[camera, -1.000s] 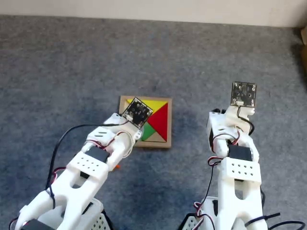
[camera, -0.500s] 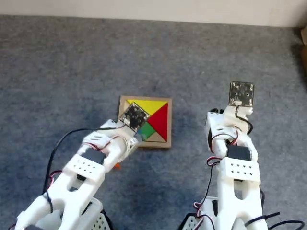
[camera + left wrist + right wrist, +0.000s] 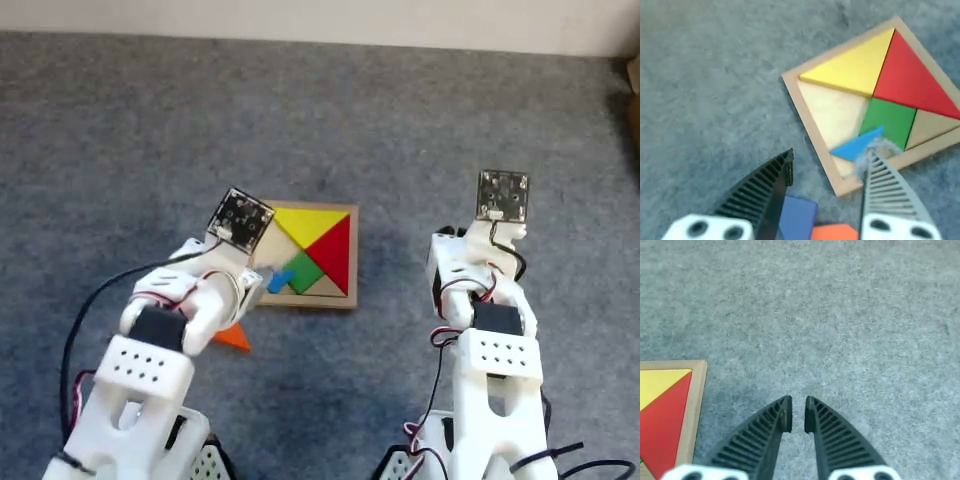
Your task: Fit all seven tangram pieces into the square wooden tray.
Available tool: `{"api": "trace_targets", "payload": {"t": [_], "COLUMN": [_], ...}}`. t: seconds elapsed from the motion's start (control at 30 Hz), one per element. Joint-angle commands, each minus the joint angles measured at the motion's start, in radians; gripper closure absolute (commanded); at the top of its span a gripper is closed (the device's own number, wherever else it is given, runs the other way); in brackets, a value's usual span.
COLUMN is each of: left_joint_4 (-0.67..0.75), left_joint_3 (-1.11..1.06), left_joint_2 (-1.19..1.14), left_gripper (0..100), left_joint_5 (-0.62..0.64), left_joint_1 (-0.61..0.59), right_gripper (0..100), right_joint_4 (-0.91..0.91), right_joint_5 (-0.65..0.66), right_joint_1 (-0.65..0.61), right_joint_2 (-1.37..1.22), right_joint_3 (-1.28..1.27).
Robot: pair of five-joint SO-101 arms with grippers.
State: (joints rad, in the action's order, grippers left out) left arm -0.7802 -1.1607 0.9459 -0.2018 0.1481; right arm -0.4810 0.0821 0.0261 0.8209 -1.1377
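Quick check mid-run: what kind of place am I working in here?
Probably a small robot test bench rather than a home or factory floor: the table is covered in grey carpet-like fabric, a pale wall runs behind it, and a wooden tray holds coloured tangram pieces.

In the high view, the near left corner of the square wooden tray (image 3: pixel 354 262) is covered by the left arm. The orange piece (image 3: pixel 236 340) is partly tucked under that arm.

In the left wrist view, the dark blue piece (image 3: pixel 799 216) is half hidden behind a finger (image 3: pixel 760 192) of the left pincer (image 3: pixel 830 154). It is also cut off by the picture's edge, and so is the orange piece. One end of the light blue triangle (image 3: pixel 856 144) is blurred beside the other finger.

In the right wrist view, just one tray corner is seen.
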Motion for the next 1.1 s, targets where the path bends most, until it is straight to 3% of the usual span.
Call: {"api": "trace_targets", "payload": {"t": [0.0,0.1,0.4,1.07], "left_joint_4": [-0.005,-0.005,-0.170,-0.198], "left_joint_3": [0.117,0.220,0.516,0.783], "left_joint_2": [-0.143,-0.335,-0.714,-1.127], "left_gripper": [77,77,78,78], "left_joint_5": [0.005,0.000,-0.229,-0.302], "left_joint_1": [0.027,0.027,0.038,0.094], "right_gripper": [94.3,94.3,94.3,94.3], "right_joint_4": [0.024,0.024,0.024,0.024], "right_joint_5": [-0.006,-0.006,-0.005,-0.005], "right_joint_1": [-0.013,-0.013,-0.013,-0.013], "right_joint_2": [0.030,0.030,0.030,0.030], "right_joint_3": [0.002,0.002,0.002,0.002]}}
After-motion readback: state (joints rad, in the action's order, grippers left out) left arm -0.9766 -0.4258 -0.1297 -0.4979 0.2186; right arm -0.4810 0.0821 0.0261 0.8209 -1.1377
